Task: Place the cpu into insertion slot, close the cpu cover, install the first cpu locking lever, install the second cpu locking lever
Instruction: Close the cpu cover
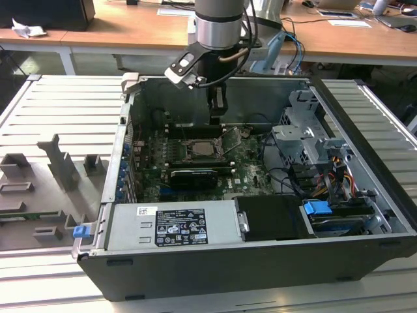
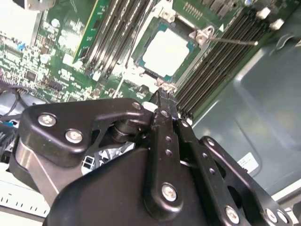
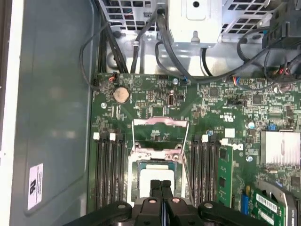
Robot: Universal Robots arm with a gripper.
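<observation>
While near the cpu [image 2: 167, 49], gripper [image 2: 162, 95] closed.

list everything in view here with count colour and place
computer case: one, dark grey, open on a slatted table
circuit board: one, green, on the case floor
cpu: one, silvery, seated in its slot
cpu cover: one, silvery, swung open beside the slot
memory slots: two banks, black, flanking the slot
coin battery: one, silvery, on the circuit board
power supply: one, grey, inside the case
end effector: one, black, shut, close to the slot
arm: one, silver, reaching into the case
</observation>
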